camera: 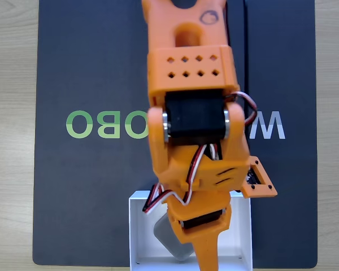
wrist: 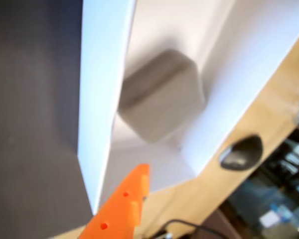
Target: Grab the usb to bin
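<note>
Sitting inside the bin (wrist: 102,99), the usb (wrist: 162,94) leaned a little against a white wall near one corner of the box in the wrist view. It was a small grey box with soft round corners. In the fixed view, the bin (camera: 137,231) stood at the near edge of the dark mat (camera: 90,68), close to the mat's middle, and just a bit of the grey usb (camera: 168,241) peeked out from under the orange arm (camera: 195,130). The mat lay on a light wooden tabletop (camera: 11,135). The gripper (wrist: 132,199) hung over the bin. One orange finger showed in the wrist view, and nothing was touching it. I could not tell how wide the jaws stood, because the other finger was out of sight, but the usb seemed to be free and not held. A dark round thing (wrist: 241,152) lay on the wood past the bin's far wall in the wrist view. I think the job was almost done, with the usb already in the box. To finish well, the arm should lift straight up and go slowly, so the finger would not bump the thin white wall or push the bin off the mat. It should also keep clear of the usb, so the little box would stay put.
</note>
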